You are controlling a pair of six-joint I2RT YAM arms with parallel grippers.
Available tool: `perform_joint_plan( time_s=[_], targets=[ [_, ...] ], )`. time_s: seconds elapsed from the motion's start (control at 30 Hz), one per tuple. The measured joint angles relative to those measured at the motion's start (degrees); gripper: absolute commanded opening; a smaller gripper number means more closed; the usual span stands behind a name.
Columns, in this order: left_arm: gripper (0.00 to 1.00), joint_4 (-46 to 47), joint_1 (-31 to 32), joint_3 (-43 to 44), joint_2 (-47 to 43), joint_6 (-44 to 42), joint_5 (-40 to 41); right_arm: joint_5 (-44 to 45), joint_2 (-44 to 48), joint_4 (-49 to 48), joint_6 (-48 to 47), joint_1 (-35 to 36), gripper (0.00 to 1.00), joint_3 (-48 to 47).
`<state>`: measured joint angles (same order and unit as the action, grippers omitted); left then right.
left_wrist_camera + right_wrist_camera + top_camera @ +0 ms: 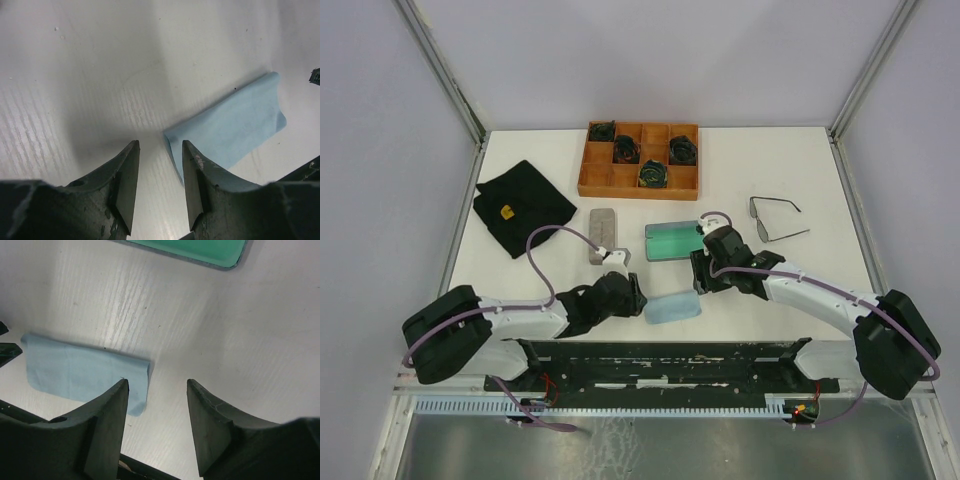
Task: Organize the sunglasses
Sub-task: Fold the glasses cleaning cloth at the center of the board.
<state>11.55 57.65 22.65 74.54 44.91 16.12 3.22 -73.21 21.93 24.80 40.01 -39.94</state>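
Note:
One pair of thin dark wire-framed sunglasses (775, 220) lies unfolded on the white table, at the right. A light blue fabric case (672, 307) lies flat between my two grippers. My left gripper (636, 298) is at its left end, open, with a corner of the case between the fingers; in the left wrist view (160, 145) the blue case (235, 130) reaches from there behind the right finger to the right. My right gripper (700, 282) is at the case's right end, also open and holding nothing (157, 382); the blue case (85, 372) lies by its left finger.
A green case (672, 240) lies just behind the right gripper, also seen in the right wrist view (200, 247). A grey case (604, 235) lies left of it. A black cloth (520, 207) is at the far left. A wooden compartment tray (590, 160) with dark green coiled bundles stands at the back.

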Motion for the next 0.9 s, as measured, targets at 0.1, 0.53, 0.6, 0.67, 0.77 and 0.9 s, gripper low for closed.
perform_joint_plan(
  time_s=[0.1,0.53,0.6,0.67,0.77,0.9],
  targets=[
    [0.44,-0.8,0.5,1.4,1.7,1.7,1.0,0.7,0.0,-0.5,0.5,0.0,0.58,0.0],
    [0.41,-4.7,4.6,6.7,7.2,6.7,6.4,0.9,0.1,-0.7,2.4,-0.1,0.58,0.2],
    [0.42,-5.2,4.6,6.9,7.3,7.4,6.9,0.9,0.1,-0.4,2.4,-0.1,0.58,0.2],
    [0.42,-5.6,4.7,7.2,7.5,7.9,7.5,0.9,0.1,-0.3,2.4,-0.1,0.58,0.2],
    [0.42,-5.8,4.7,8.1,8.4,8.0,7.8,0.9,0.1,-0.1,2.5,-0.1,0.58,0.2],
    [0.43,-5.9,5.2,9.1,9.5,8.0,8.1,0.7,0.1,0.1,2.9,-0.1,0.59,0.2]
  ],
)
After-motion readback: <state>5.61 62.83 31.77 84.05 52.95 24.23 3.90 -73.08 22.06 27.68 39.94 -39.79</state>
